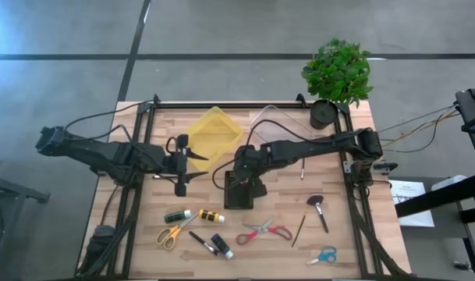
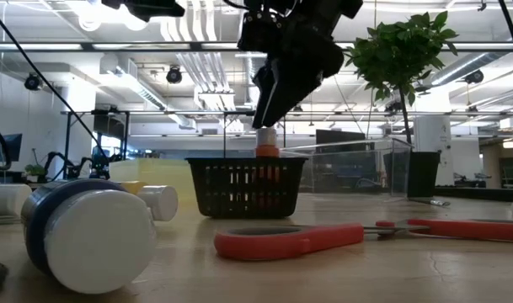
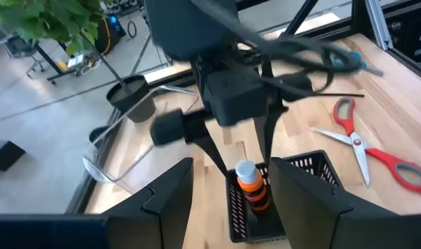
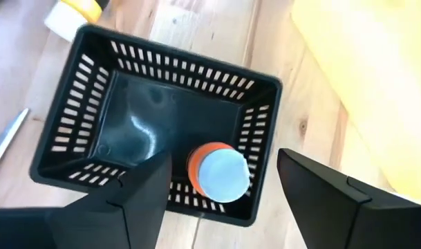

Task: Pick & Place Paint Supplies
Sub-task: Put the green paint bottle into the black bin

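Observation:
An orange paint bottle (image 4: 219, 173) with a pale cap stands upright on the floor of the black slotted basket (image 4: 92, 90), near one corner. The cap rises above the basket rim (image 2: 267, 139). My right gripper (image 4: 224, 153) hangs open just above the bottle, pointing steeply down. Its fingers stand on either side of the cap without touching it (image 3: 241, 138). My left gripper (image 1: 192, 158) waits in the air to the left of the basket (image 1: 239, 190), open with nothing between its fingers.
Loose supplies lie along the near edge: a green bottle (image 1: 177, 215), yellow scissors (image 1: 171, 234), red scissors (image 1: 264, 232), a wide brush (image 1: 318, 207) and blue scissors (image 1: 323, 255). A yellow tray (image 1: 214, 133), a clear box (image 1: 272, 117) and a potted plant (image 1: 334, 74) stand at the far side.

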Action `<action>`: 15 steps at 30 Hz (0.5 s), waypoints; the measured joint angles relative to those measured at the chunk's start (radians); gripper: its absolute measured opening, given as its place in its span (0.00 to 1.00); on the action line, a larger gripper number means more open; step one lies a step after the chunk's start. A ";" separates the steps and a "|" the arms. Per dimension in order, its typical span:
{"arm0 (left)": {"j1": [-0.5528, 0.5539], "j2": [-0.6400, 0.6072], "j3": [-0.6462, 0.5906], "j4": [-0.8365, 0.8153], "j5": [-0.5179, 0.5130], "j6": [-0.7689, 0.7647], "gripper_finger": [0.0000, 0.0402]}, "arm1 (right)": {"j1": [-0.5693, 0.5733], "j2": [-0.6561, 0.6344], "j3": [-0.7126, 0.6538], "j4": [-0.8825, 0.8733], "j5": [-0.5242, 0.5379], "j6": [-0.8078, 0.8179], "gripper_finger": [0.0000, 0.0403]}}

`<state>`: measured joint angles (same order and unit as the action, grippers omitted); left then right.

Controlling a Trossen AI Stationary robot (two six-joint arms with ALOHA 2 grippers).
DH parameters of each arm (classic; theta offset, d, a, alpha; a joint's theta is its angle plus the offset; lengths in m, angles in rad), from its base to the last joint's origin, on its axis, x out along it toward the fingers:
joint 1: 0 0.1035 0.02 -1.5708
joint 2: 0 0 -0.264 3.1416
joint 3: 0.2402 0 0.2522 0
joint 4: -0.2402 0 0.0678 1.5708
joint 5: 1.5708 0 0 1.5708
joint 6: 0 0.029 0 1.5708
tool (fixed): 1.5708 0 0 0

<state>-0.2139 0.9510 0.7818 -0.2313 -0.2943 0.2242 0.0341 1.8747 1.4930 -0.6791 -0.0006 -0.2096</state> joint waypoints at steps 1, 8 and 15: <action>0.000 0.000 -0.009 0.000 0.000 -0.011 0.49 | 0.000 -0.008 0.003 0.001 0.000 0.000 0.65; 0.000 0.000 -0.063 0.007 0.000 -0.016 0.49 | 0.017 -0.115 0.005 -0.018 0.001 0.048 0.65; -0.001 0.000 -0.068 -0.054 0.138 -0.092 0.49 | 0.101 -0.243 -0.019 -0.017 0.001 0.122 0.65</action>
<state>-0.2146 0.9508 0.7139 -0.2852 -0.1560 0.1323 0.1354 1.6319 1.4741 -0.6963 0.0005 -0.0879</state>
